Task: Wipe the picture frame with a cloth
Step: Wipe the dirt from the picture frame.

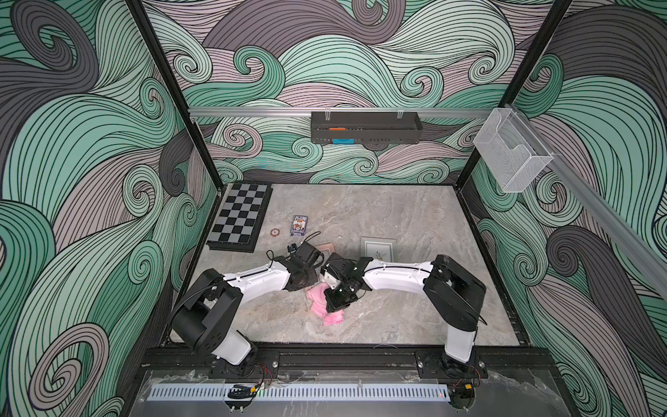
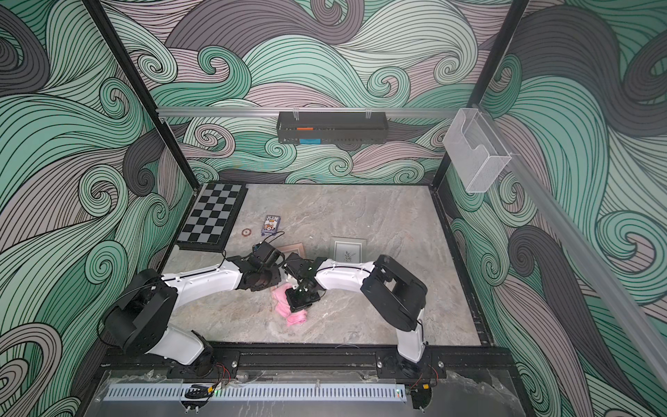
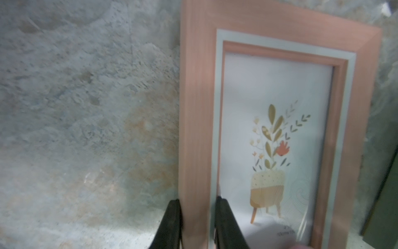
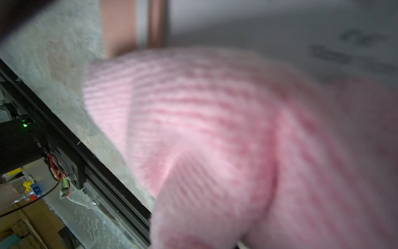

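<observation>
My left gripper (image 3: pixel 198 203) is shut on the long side rail of a copper-pink picture frame (image 3: pixel 193 97) holding a print of a potted plant. In both top views only a corner of this frame (image 1: pixel 326 248) (image 2: pixel 294 249) shows behind the two wrists. The pink cloth (image 4: pixel 215 129) fills the right wrist view and lies bunched against the frame's (image 4: pixel 118 25) lower part. My right gripper (image 1: pixel 330 285) is shut on the cloth (image 1: pixel 319 307) (image 2: pixel 288 310), which hides its fingers. The loose end of the cloth trails onto the table.
A second, grey-green picture frame (image 1: pixel 378 249) lies flat just behind the right arm. A chessboard (image 1: pixel 240 216), a card deck (image 1: pixel 299 225) and a small ring (image 1: pixel 275 232) sit at the back left. A black shelf tray (image 1: pixel 366 126) and a clear bin (image 1: pixel 512 155) hang on the walls.
</observation>
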Motion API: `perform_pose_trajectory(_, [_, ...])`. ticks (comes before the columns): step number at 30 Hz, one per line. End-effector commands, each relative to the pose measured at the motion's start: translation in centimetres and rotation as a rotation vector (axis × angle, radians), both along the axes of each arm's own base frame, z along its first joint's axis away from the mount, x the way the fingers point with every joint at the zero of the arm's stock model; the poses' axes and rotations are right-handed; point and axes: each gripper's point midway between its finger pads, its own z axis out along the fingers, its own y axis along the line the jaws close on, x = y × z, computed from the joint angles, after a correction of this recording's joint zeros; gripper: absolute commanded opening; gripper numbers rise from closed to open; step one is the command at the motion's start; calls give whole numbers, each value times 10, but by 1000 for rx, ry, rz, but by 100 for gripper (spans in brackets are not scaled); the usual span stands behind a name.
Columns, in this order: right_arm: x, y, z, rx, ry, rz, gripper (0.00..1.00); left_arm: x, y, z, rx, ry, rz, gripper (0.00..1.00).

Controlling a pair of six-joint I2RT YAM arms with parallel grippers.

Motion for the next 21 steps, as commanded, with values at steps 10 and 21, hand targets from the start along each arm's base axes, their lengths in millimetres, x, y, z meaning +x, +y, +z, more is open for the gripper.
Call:
perform_pose_trajectory(10, [24, -80, 4, -135, -62, -94, 0, -19, 10, 13, 31, 2, -72, 10])
perform_pose_trajectory(21, [32, -78, 100, -48, -226, 32, 0, 9, 0, 81, -15, -173, -109, 93])
